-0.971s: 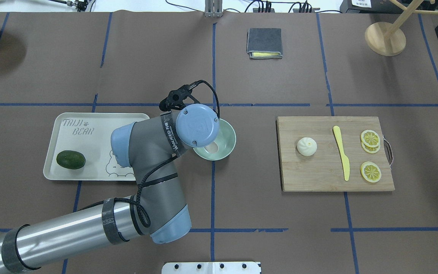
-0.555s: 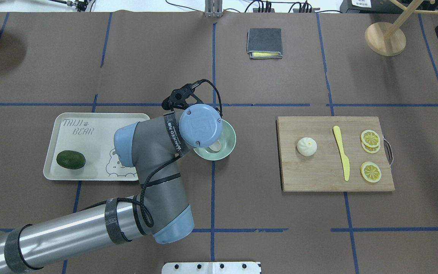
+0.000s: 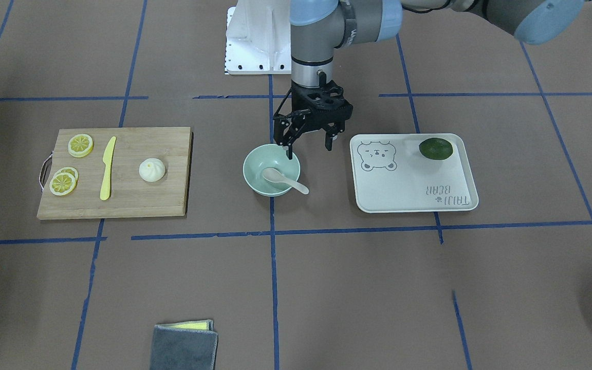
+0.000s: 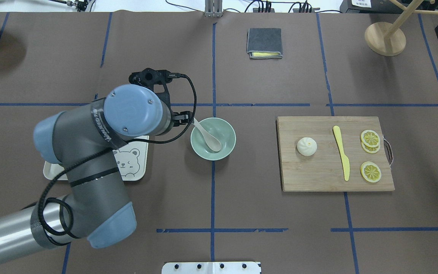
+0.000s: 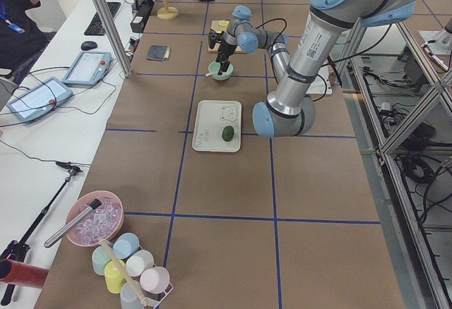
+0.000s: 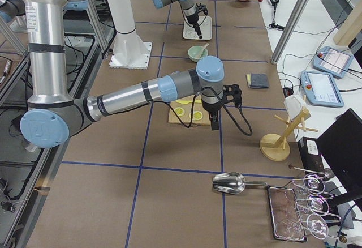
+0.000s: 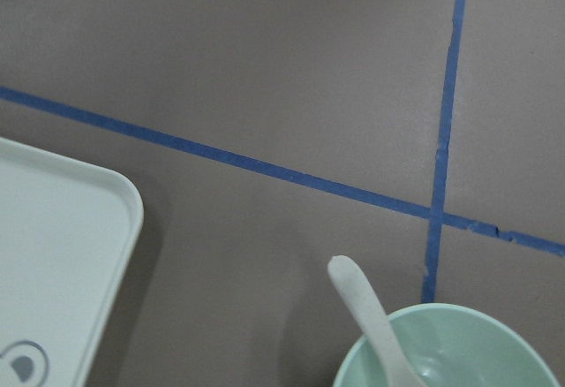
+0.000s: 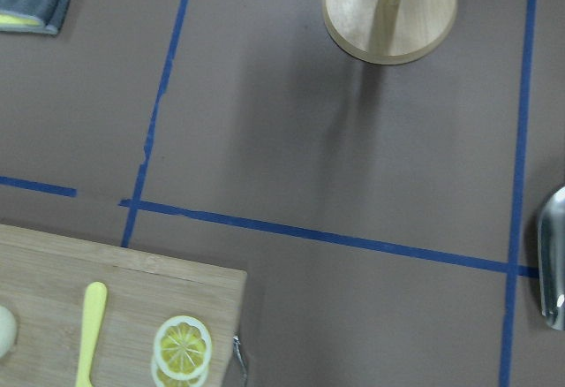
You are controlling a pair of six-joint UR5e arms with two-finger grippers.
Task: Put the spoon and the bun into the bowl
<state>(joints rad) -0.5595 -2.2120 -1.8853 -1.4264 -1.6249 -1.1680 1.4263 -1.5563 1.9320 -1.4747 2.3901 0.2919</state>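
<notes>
Bright, even light from above; soft shadows lie close beside the bowl (image 3: 257, 160) and board (image 3: 121, 200). Focus is sharp throughout.

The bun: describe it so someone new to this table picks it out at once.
Find the wooden cutting board on the robot's right side. The bun lies at the board's end nearest the mint bowl. It is round, white and pleated; its neighbours, a knife and lemon slices, are yellow.

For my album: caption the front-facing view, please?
Spoon rests in bowl beside open left gripper; bun sits on cutting board.
</notes>
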